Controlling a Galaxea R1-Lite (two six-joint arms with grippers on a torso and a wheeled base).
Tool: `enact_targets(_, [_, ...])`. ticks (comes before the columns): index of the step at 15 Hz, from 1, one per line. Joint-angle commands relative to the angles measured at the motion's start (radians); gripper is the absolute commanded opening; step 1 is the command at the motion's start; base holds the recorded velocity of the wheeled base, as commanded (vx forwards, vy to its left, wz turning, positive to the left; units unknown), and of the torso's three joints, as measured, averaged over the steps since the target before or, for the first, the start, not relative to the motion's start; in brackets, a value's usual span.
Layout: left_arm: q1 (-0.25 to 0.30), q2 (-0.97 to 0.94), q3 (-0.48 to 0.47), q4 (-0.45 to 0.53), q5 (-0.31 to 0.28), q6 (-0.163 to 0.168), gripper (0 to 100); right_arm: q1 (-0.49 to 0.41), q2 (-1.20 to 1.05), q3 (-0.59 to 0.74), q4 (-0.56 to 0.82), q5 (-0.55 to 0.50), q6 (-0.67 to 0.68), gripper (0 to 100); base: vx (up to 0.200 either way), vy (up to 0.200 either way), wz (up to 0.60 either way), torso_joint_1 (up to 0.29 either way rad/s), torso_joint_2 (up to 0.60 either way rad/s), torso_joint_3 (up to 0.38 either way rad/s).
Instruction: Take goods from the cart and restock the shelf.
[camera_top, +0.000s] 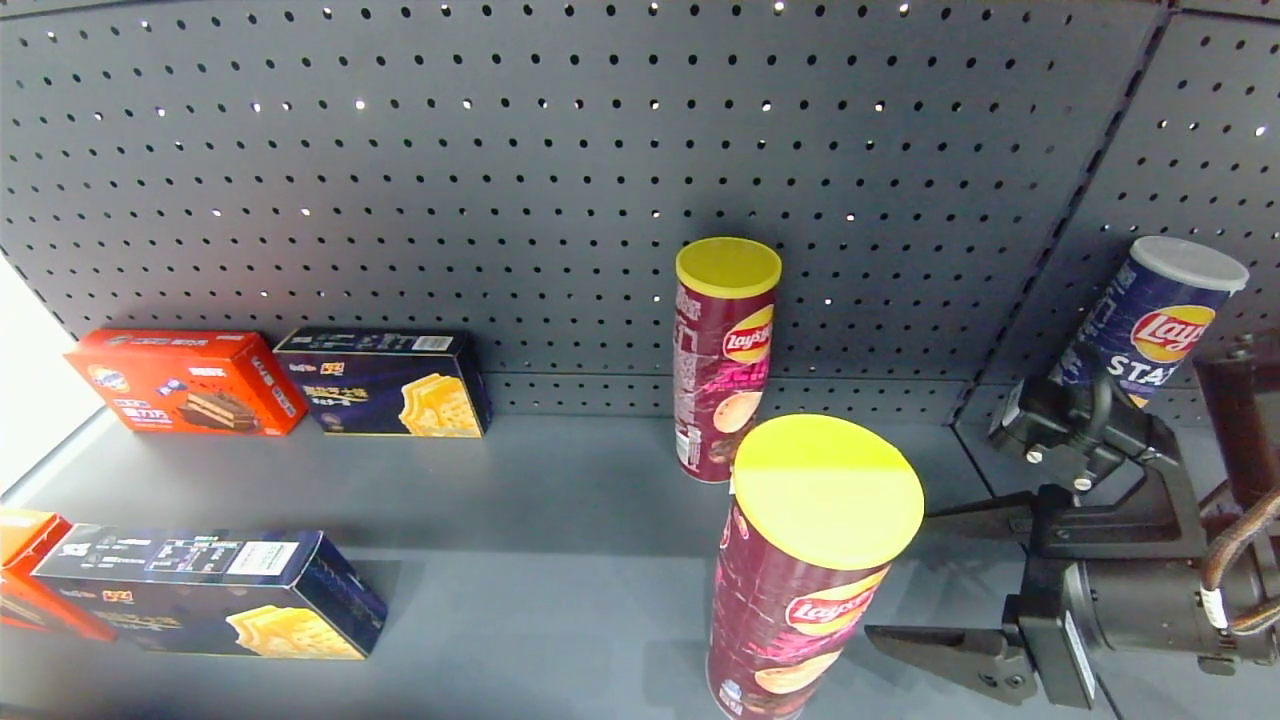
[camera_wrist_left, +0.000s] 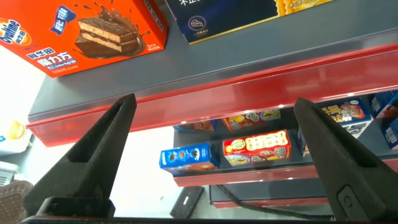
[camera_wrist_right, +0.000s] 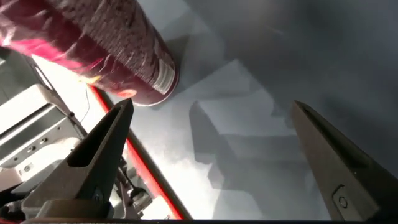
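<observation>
Two maroon chip cans with yellow lids stand upright on the grey shelf (camera_top: 520, 520): one at the back (camera_top: 725, 370) near the pegboard, the other in front (camera_top: 800, 590). My right gripper (camera_top: 900, 575) is open and empty just to the right of the front can, apart from it. In the right wrist view the front can (camera_wrist_right: 106, 50) stands beyond the open right gripper (camera_wrist_right: 211, 155). The open, empty left gripper (camera_wrist_left: 211, 155) sits below the shelf's red front edge (camera_wrist_left: 205, 93).
An orange box (camera_top: 185, 380) and a navy cracker box (camera_top: 385, 380) lie at the back left; another navy box (camera_top: 210, 595) and an orange box (camera_top: 30, 570) lie at the front left. A blue chip can (camera_top: 1150, 320) stands in the section to the right. Lower shelves hold small boxes (camera_wrist_left: 255, 146).
</observation>
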Motion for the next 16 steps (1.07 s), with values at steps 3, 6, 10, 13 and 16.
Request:
enact_targets(3, [0.001,0.000,0.000,0.000,0.001,0.000,100,-0.001,0.036,0.000,-0.007,0.001,0.000,100,0.000,0.000,0.00,0.000,0.00,0.000])
enact_targets(6, [0.001,0.000,0.000,0.000,0.001,0.000,100,-0.004,0.048,-0.001,-0.007,0.001,0.000,100,0.000,0.000,0.00,0.000,0.00,0.000])
enact_targets(10, [0.001,-0.002,0.000,0.000,0.001,-0.001,100,-0.004,0.075,-0.015,-0.010,0.001,0.000,100,0.000,0.000,0.00,0.000,0.00,0.000])
enact_targets(13, [0.000,-0.002,0.000,0.000,0.001,0.000,100,-0.004,0.096,-0.021,-0.027,0.001,0.000,100,0.000,0.000,0.00,0.000,0.00,0.000])
enact_targets(16, [0.001,-0.002,0.000,0.000,0.001,-0.001,100,-0.004,0.104,-0.020,-0.028,0.001,0.000,100,0.000,0.000,0.00,0.000,0.00,0.000])
